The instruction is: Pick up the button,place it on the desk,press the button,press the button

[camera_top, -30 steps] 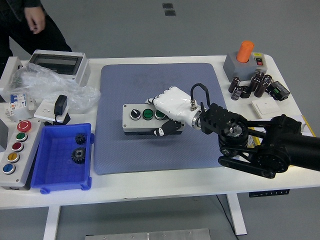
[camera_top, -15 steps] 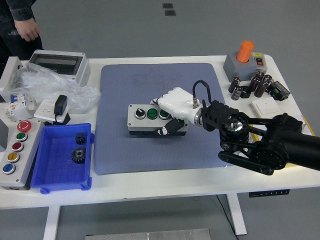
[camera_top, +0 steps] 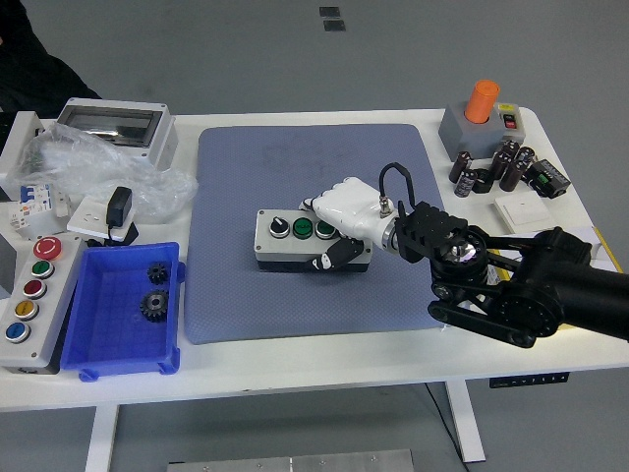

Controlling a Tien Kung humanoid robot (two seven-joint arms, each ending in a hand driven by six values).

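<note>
A grey button box (camera_top: pixel 291 239) with one black and two green buttons lies on the blue mat (camera_top: pixel 314 177) near its middle. My right hand (camera_top: pixel 339 226), white with a black arm behind it, is shut on the box's right end, fingers over the top and thumb on the front face. The right end of the box is hidden under the hand. No left hand shows in the head view.
A blue bin (camera_top: pixel 123 310) with gears stands at the front left, beside a long multi-button station (camera_top: pixel 29 295). Clear plastic bags and a grey enclosure (camera_top: pixel 113 133) fill the back left. An orange-topped switch box (camera_top: pixel 477 123) and capacitors (camera_top: pixel 491 167) sit back right.
My right hand has slid the button box a little to the right on the mat. The person at the top left has moved partly out of the picture.
</note>
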